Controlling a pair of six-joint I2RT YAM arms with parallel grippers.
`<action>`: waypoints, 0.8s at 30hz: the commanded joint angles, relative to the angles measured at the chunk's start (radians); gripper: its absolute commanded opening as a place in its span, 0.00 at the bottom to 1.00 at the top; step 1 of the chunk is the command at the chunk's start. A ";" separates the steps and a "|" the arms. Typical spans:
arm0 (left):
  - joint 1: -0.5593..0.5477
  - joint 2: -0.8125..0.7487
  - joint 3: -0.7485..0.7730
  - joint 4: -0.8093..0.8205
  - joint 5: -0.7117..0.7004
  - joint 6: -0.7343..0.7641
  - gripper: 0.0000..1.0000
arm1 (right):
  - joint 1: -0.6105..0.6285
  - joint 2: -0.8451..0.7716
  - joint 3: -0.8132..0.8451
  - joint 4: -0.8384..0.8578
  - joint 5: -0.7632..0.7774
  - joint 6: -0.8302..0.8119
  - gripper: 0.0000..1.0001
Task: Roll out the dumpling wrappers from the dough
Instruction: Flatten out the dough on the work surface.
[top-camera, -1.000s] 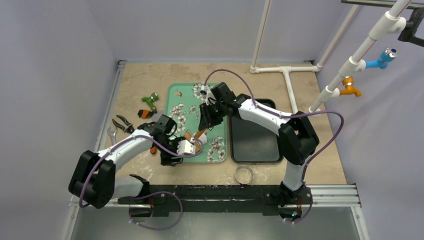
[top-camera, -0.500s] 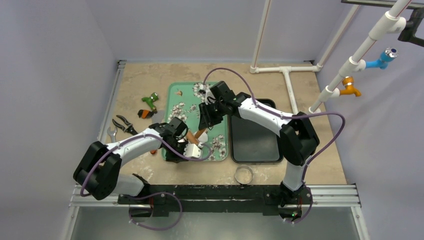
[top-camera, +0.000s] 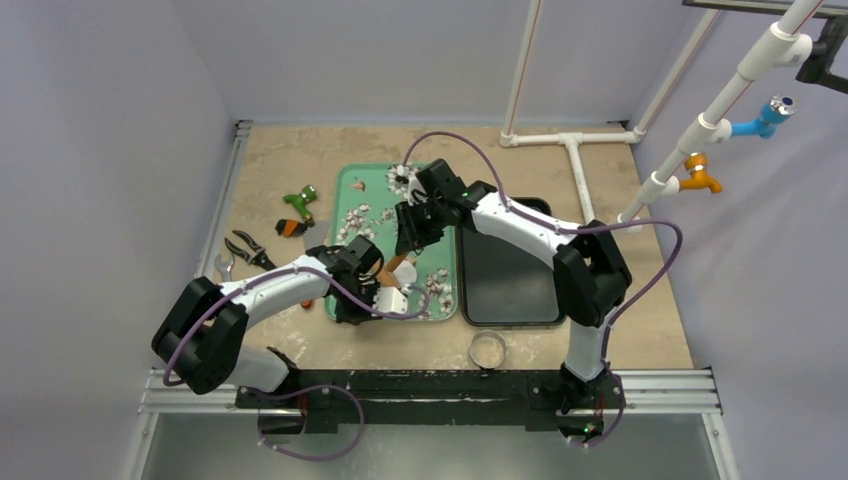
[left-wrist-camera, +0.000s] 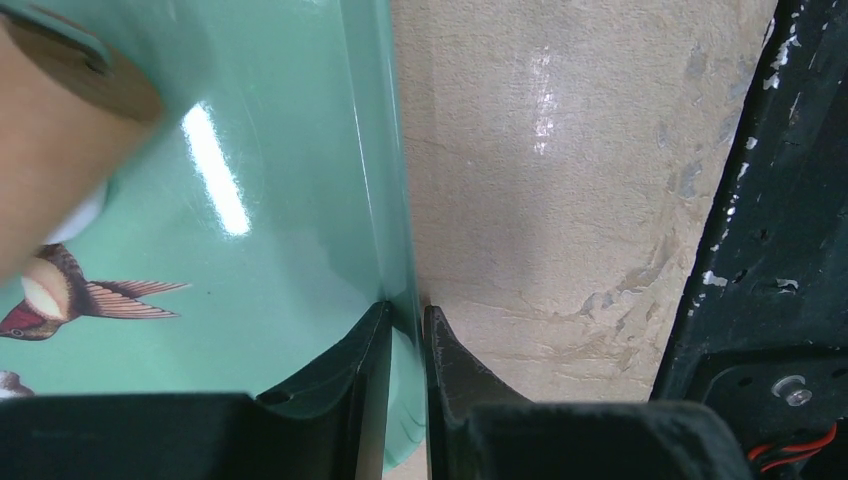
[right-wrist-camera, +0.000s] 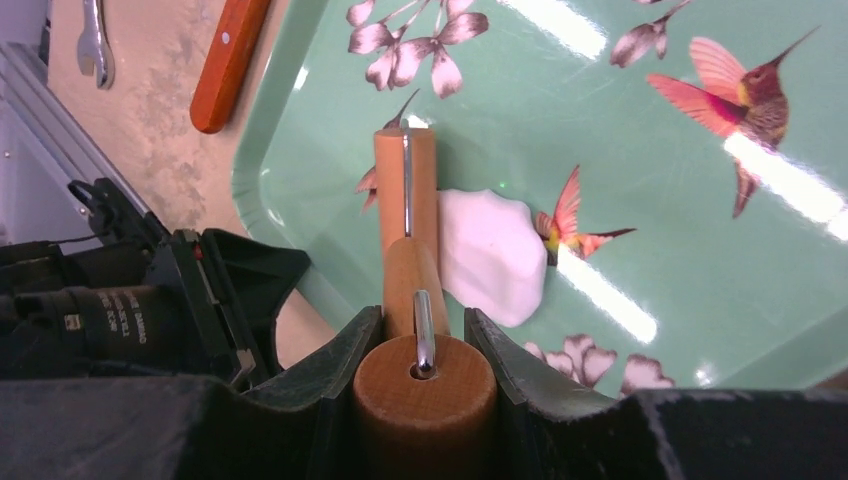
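Early stage: right gripper (right-wrist-camera: 423, 322) clamps the wooden rolling pin (right-wrist-camera: 405, 190), roller just beside the partly flattened white dough lump (right-wrist-camera: 490, 255) on the mint-green bird-print tray (left-wrist-camera: 300, 250), left gripper (left-wrist-camera: 405, 315) pinches the tray's rim; no finished wrappers visible, rolling remains.

The dough (right-wrist-camera: 490, 255) is white, the tray (right-wrist-camera: 650, 170) mint-green with hummingbirds.
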 joint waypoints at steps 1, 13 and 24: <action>-0.006 0.028 -0.028 0.097 -0.004 -0.016 0.00 | 0.021 0.043 0.009 0.043 0.011 0.017 0.00; -0.027 0.029 -0.040 0.127 -0.008 -0.035 0.00 | 0.067 0.065 0.049 0.063 -0.070 0.038 0.00; -0.027 0.030 -0.042 0.131 -0.014 -0.044 0.00 | 0.031 -0.043 0.168 -0.045 0.025 -0.005 0.00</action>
